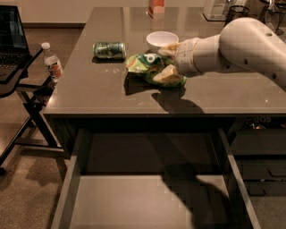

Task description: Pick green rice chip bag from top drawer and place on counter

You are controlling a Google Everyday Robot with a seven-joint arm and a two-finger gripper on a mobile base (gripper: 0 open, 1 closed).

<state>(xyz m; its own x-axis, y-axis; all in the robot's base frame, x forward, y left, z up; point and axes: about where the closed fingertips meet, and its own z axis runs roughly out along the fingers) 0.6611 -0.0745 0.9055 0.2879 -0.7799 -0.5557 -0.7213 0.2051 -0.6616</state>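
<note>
The bag (144,62) lies crumpled on the tabletop (214,96), about midway along it and back from the front edge, its round dark logo turned up. It is out of the drawer (129,203) and throws a dark shadow on the stone to its left and front.

The white arm (243,44) reaches in from the right, low over the surface. Its end effector (168,62) is right at the bag's right end and touching it; from where I stand I cannot tell whether it grips the bag or has let go.

Just behind the end effector stands a small white bowl (161,38), close to the bag but apart from it. To the left of the bag a green can (109,49) lies on its side, near but not touching. An orange thing (156,5) sits at the far edge, too cut off to name.

Below the front edge the drawer is pulled well out towards me, its pale flat bottom showing between grey side walls, with the arm's shadow falling across the right half.

Off to the left, beside the tabletop, a capped bottle (52,63) stands upright on a dark stand (31,96), and a laptop (11,38) sits further left
</note>
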